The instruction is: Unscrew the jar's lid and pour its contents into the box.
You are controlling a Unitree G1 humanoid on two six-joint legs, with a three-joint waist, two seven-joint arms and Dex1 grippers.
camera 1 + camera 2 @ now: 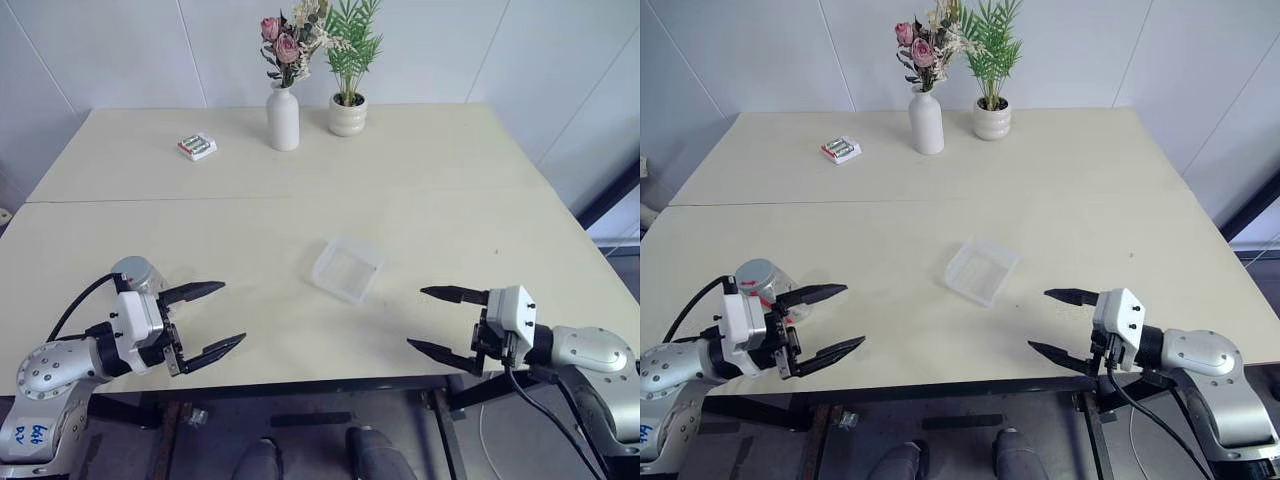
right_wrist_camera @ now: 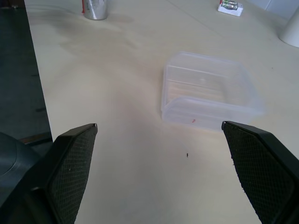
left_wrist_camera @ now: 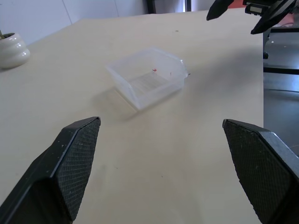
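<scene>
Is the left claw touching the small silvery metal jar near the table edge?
Cannot tell. In the right eye view the open left claw has its upper finger overlapping the small silvery metal jar, so any gap or contact is hidden.

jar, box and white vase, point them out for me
jar [image 1: 758,276], right eye view, on its silver top
box [image 1: 347,269], left eye view, on its clear floor
white vase [image 1: 283,120], left eye view, on its body
</scene>
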